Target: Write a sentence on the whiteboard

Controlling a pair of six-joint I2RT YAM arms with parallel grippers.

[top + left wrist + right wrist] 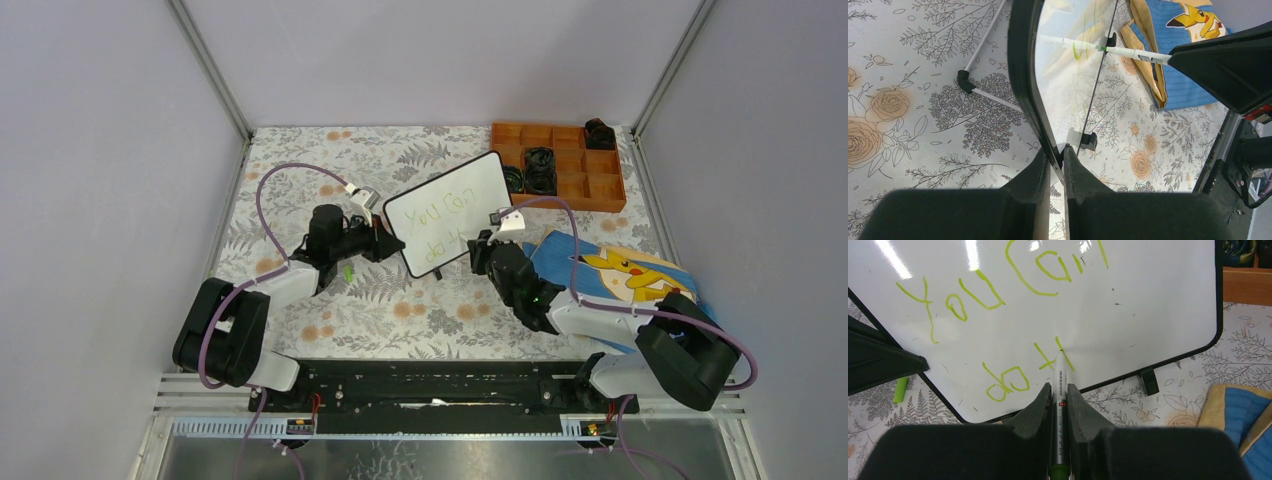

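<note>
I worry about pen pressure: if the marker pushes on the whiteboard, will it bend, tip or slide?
Probably stiff: the whiteboard looks flat, without bowing. With only a tube stand and small feet, it could tip or slide alone, but the left gripper clamps its edge, so it likely holds.

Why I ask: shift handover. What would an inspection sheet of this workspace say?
Surface: floral table cover, flat.
Job's things: whiteboard held tilted upright; green sentence reads "You Can" over "do It"; marker tip on the board.
Clutter: Pikachu cloth; orange tray holding black parts; small green cap-like piece.
Grippers: left gripper shut on the whiteboard's edge; right gripper shut on the marker.
Cables: purple cable looped along each arm.
Surroundings: grey walls, metal frame posts.
</note>
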